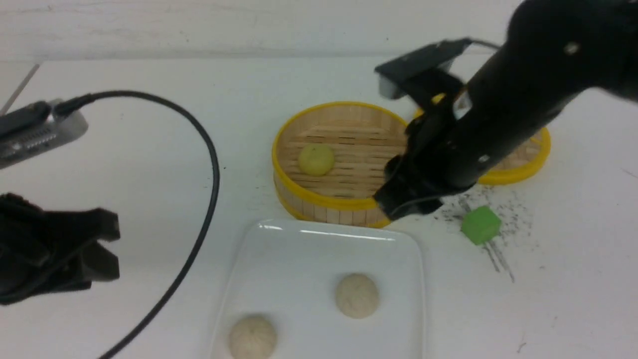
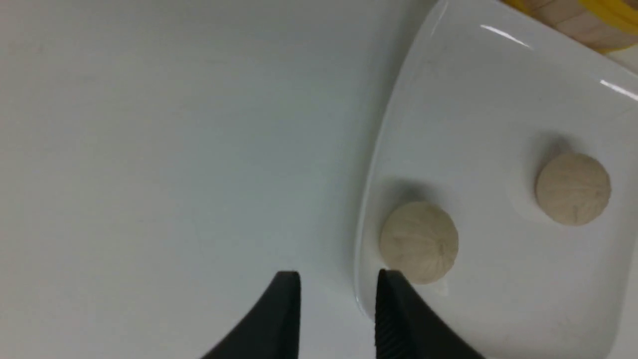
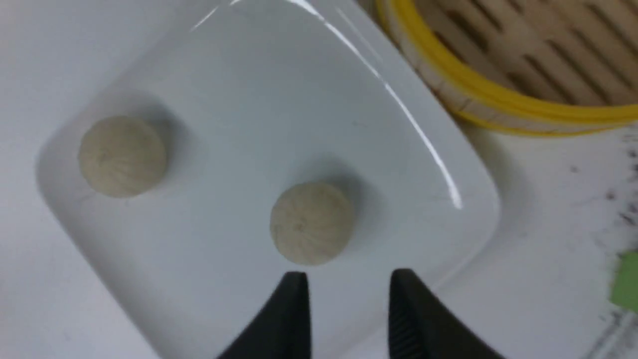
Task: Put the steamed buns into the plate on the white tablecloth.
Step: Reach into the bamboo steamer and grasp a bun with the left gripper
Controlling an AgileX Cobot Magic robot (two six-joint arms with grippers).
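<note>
Two buns [image 1: 357, 296] sit on the plate [image 1: 319, 233], but our right tool [image 3: 349, 304], half open and empty, could clip the steamer's rim [image 1: 319, 198] reaching for the yellow bun [image 1: 316, 159] inside.

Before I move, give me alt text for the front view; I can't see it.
Two round beige steamed buns sit on a glossy white rectangular plate; a pale yellow bun remains in the round yellow-rimmed bamboo steamer beyond it. The black right gripper hovers by the steamer's right side, the black left gripper left of the plate.
</note>
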